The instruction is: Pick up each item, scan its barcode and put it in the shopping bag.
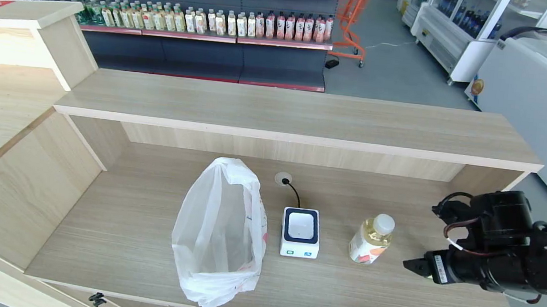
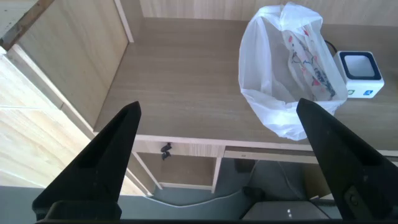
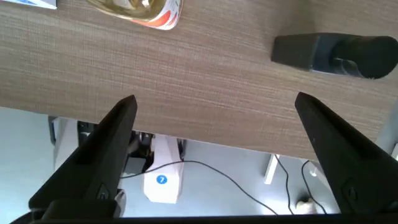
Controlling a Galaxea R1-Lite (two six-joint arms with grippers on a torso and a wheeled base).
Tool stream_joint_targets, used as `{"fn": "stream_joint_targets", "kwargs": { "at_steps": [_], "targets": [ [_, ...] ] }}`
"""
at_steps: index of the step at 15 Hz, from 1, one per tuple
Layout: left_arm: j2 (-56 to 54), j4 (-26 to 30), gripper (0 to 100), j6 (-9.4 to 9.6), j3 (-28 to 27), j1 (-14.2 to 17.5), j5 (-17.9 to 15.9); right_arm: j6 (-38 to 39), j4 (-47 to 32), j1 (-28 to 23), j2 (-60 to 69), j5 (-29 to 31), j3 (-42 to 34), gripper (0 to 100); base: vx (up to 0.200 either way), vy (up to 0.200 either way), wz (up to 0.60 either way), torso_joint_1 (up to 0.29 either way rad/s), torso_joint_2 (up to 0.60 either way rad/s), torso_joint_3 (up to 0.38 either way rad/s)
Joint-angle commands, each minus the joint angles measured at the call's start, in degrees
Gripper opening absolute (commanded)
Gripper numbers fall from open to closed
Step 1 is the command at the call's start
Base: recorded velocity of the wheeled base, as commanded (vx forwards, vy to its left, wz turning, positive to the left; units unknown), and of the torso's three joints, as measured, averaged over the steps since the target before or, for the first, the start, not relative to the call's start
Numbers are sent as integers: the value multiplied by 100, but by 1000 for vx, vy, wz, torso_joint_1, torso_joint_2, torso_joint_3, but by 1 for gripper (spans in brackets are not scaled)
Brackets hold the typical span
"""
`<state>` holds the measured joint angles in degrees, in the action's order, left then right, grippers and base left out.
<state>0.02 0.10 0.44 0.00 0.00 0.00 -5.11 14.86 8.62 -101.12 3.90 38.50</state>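
- The bottle (image 1: 370, 239), white-capped, stands upright on the counter (image 1: 144, 241), near the scanner (image 1: 300, 232).
- The right gripper (image 3: 216, 102) hovers near the bottle, fingers spread wide, holding nothing.
- The shopping bag (image 1: 219, 233) stands open on the scanner's other side.
- The left gripper (image 2: 219, 106) hangs off the counter's front edge, fingers released.

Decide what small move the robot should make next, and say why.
Probably ease the right gripper toward the bottle and close on it. The gripper is open and empty. The bottle stands upright on the counter close by it, not yet lifted, with the scanner next along and the bag beyond.
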Motion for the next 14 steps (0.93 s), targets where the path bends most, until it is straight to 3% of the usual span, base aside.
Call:
{"fn": "stream_joint_targets", "kwargs": {
  "at_steps": [1,6,14],
  "targets": [
    [-2,-1,100,0,0,0,0,265,966,395,-1164,524,-132,100,0,0,0,0,0,0],
    [-2,-1,100,0,0,0,0,1557,2197,1186,-1982,752,-88,100,0,0,0,0,0,0],
    [-2,-1,100,0,0,0,0,1574,4227,1485,-3071,1104,334,100,0,0,0,0,0,0]
  ]
}}
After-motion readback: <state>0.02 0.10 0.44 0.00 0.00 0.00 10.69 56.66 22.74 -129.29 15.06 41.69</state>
